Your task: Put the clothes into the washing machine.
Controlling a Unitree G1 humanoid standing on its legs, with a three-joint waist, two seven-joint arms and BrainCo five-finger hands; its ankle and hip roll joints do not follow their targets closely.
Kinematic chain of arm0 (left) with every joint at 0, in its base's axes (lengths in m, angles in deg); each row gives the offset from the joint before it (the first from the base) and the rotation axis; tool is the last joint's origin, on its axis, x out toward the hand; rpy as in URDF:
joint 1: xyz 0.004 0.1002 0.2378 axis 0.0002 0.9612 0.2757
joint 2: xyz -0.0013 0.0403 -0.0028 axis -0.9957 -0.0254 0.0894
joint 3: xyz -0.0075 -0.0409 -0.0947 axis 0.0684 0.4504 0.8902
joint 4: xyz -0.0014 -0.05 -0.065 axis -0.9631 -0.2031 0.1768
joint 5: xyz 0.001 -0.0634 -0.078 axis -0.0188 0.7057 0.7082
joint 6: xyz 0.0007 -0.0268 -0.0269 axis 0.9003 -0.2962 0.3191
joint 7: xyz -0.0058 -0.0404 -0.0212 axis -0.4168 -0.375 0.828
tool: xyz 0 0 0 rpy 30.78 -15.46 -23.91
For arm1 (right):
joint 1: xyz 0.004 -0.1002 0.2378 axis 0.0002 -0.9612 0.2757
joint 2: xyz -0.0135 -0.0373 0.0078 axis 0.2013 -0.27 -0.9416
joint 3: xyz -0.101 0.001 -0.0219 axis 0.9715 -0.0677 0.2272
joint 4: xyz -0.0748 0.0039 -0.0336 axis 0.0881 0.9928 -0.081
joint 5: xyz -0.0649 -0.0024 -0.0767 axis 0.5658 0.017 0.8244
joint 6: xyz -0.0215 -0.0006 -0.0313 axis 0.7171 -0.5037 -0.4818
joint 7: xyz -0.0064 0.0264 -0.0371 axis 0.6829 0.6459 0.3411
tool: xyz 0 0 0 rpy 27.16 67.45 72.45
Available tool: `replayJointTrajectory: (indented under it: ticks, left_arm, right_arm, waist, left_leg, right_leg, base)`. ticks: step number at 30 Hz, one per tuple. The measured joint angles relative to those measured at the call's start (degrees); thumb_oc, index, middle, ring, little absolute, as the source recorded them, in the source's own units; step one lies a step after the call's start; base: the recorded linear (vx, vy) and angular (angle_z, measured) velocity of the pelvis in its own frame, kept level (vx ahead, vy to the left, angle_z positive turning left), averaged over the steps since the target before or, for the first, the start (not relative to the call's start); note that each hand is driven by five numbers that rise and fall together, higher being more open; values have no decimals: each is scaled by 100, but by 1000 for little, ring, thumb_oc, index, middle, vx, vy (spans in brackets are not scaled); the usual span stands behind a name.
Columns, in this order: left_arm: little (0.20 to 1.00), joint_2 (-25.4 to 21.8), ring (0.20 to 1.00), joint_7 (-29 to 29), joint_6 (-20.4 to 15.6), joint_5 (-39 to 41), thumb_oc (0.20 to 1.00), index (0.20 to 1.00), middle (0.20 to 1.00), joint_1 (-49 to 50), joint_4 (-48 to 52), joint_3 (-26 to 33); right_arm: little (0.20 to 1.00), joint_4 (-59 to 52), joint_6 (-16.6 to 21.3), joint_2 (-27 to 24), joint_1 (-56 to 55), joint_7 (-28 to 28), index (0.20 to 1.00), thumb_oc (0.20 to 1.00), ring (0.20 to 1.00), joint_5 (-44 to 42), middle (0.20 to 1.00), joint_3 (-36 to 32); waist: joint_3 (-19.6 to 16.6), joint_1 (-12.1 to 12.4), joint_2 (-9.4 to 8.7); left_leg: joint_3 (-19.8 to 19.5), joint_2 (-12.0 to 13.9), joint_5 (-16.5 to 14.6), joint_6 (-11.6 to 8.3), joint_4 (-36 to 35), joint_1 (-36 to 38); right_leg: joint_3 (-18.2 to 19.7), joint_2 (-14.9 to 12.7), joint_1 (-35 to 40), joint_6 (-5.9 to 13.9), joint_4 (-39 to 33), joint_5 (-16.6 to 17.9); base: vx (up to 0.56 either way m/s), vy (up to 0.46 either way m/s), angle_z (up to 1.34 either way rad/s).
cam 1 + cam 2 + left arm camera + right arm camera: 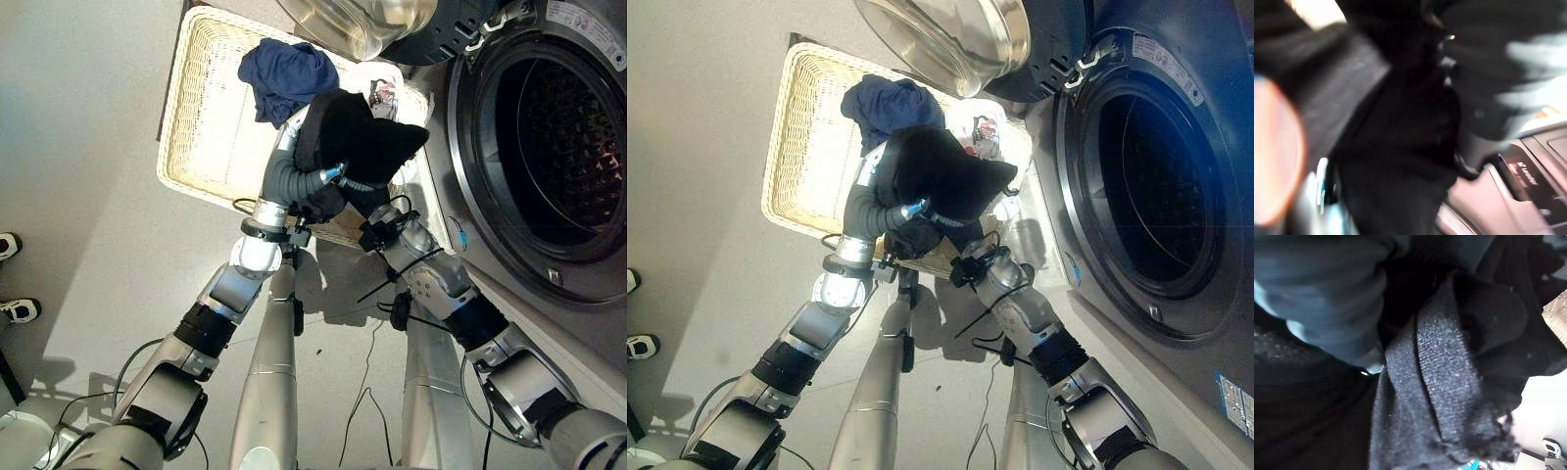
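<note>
A black garment (358, 137) hangs in a bunch above the near right corner of the wicker basket (181, 117). My left hand (331, 174) reaches up under it, its fingers spread and opening. My right hand (370, 217) comes in just below and to the right, its front buried under the cloth. The black knit (1449, 382) lies close in front of the right wrist camera. A dark blue garment (286, 73) lies near the middle of the basket's far edge. The washing machine's round opening (558, 147) stands to the right, with the drum dark inside.
The washer's glass door (358, 20) hangs open above the basket's far right corner. A small white printed item (384, 93) lies in the basket beside the black garment. A person's shoes (18, 310) show at the far left on the floor.
</note>
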Motion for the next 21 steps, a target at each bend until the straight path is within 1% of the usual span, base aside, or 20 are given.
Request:
replayJointTrajectory:
  ticks: [1, 2, 3, 4, 5, 6, 10, 11, 16, 20, 21]
  left_arm:
    - [1000, -170, 1000, 874, 41, -822, 1000, 1000, 1000, -46, 0, 77]
    - [1000, -241, 1000, 1172, 112, -1146, 1000, 1000, 1000, -92, 0, 131]
    - [1000, -294, 1000, 1345, 213, -1355, 1000, 1000, 1000, -136, 0, 129]
    - [1000, -434, 1000, 1603, 440, -1773, 1000, 1000, 1000, -272, -1, 118]
    - [1000, -464, 1000, 1659, 509, -1881, 1000, 1000, 1000, -321, -1, 115]
    - [1000, -500, 1000, 1772, 681, -2052, 1000, 1000, 1000, -451, -1, 105]
    - [1000, -703, 1000, 1970, 1040, -2095, 1000, 1000, 1000, -752, -25, -112]
    - [1000, -737, 1000, 2044, 1146, -2094, 1000, 1000, 1000, -801, -26, -128]
    - [1000, -837, 1000, 2382, 1405, -2093, 1000, 1000, 1000, -802, -57, -179]
    - [1000, -846, 1000, 2442, 1423, -2093, 1000, 1000, 1000, -803, -58, -179]
    - [1000, -846, 1000, 2502, 1479, -2092, 1000, 1000, 1000, -803, -94, -184]
  right_arm:
    - [200, 118, 0, 23, 23, 22, 200, 200, 200, -101, 200, 26]
    - [200, 139, 0, 19, 21, 23, 200, 200, 200, -171, 200, 64]
    - [200, 139, 0, 17, 21, 23, 200, 200, 200, -216, 200, 88]
    - [200, 139, 1, 18, 22, 23, 200, 200, 200, -291, 200, 137]
    - [200, 139, 1, 18, 21, 23, 200, 200, 200, -327, 200, 150]
    - [200, 139, 10, 18, 19, 23, 200, 200, 200, -402, 200, 180]
    - [200, 144, 51, -2, 14, 23, 200, 200, 200, -602, 200, 187]
    - [200, 157, 120, -8, 12, 23, 200, 200, 200, -696, 200, 186]
    - [200, 157, 217, -112, 11, 23, 200, 200, 200, -961, 200, 163]
    - [200, 157, 241, -124, 10, 23, 200, 200, 200, -1028, 200, 160]
    - [200, 156, 261, -110, 10, 24, 200, 200, 200, -1123, 200, 139]
  waist:
    - [0, 20, 0]
    - [0, 36, 0]
    - [0, 43, 0]
    - [0, 59, 0]
    - [0, 66, 0]
    - [0, 91, 0]
    - [0, 122, 0]
    - [0, 121, 0]
    - [0, 118, 0]
    - [0, 118, 0]
    - [0, 118, 0]
  left_leg:
    - [-11, -1, 0, -1, 0, -5]
    - [-13, -1, 1, -1, 1, -7]
    - [-15, -1, 1, -1, 1, -7]
    - [-20, -1, 1, -1, 6, -11]
    - [-20, -2, 1, -1, 6, -11]
    - [-20, -2, 1, -1, 7, -11]
    - [-21, -2, 1, -1, 11, -15]
    - [-20, -2, 0, -1, 11, -16]
    - [-26, -2, 0, -2, 10, -26]
    - [-33, -2, 0, -2, 11, -31]
    - [-40, -2, -1, -3, 11, -38]
  right_leg:
    - [-11, -3, 1, -1, 0, -3]
    - [-16, -5, 1, -1, 0, -3]
    - [-20, -6, 2, -1, 1, -3]
    - [-25, -8, 2, -1, 2, -3]
    - [-25, -9, 2, -1, 2, -3]
    - [-25, -9, 3, -1, 3, -3]
    - [-26, -10, 3, -1, 4, -3]
    - [-27, -10, 3, -1, 3, -3]
    - [-31, -10, 3, 5, -3, -7]
    - [-37, -10, 3, 6, -5, -9]
    - [-39, -10, 2, 8, -9, -12]
  base:
    - [0, 0, 0]
    - [0, 0, 0]
    - [0, 0, 0]
    - [0, 0, 0]
    - [0, 0, 0]
    - [0, 0, 0]
    - [0, 0, 0]
    - [0, 0, 0]
    - [0, 0, 0]
    - [0, 0, 0]
    - [0, 0, 0]
